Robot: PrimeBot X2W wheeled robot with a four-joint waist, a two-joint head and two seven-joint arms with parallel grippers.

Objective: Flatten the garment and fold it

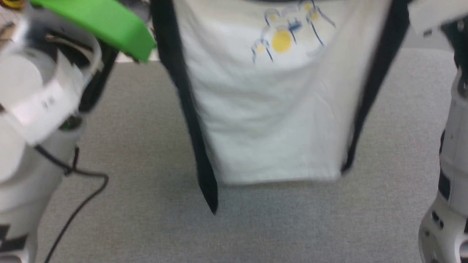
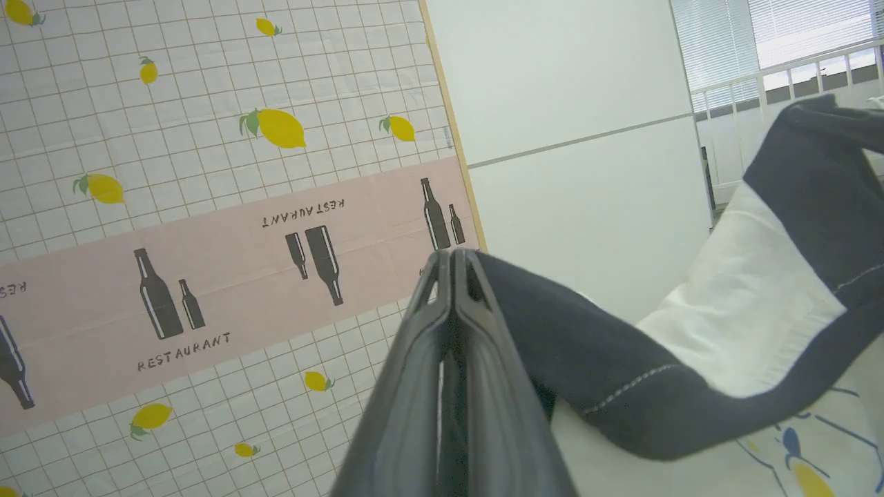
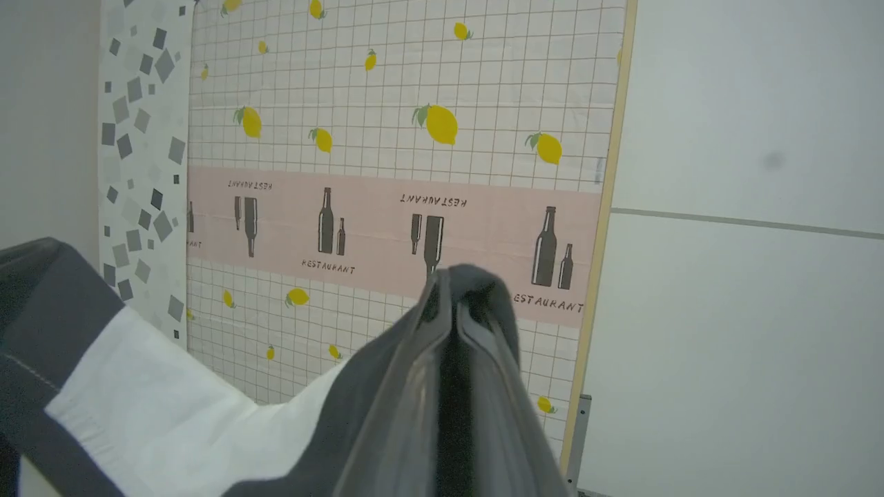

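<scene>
Garment (image 1: 278, 120) hangs spread in the upper middle of the head view, white body facing the camera. The yellow-and-blue print (image 1: 281, 40) is near the top edge and a black sleeve (image 1: 190, 120) trails down each side. The picture is blurred, so I cannot tell whether the lower hem touches the grey surface (image 1: 128, 146) beneath.

Left wrist view, centre: left gripper (image 2: 452, 266) is pinched closed on dark trim, and the cloth runs off to the right of the frame. Right wrist view, centre: right gripper (image 3: 449, 283) is likewise clamped on dark fabric, with white cloth sagging to the lower left. Behind both is a lemon-patterned wall cloth (image 2: 207, 172).

Step in hand, as I judge it: the flattening stage, with the shirt held up by its two upper corners and not yet laid out. No fold has begun.

The next move calls for lowering both grips together and drawing the shirt across the surface so the hem lands first and the body lies smooth, sleeves out to the sides rather than tucked under. Keep the two grips level.
</scene>
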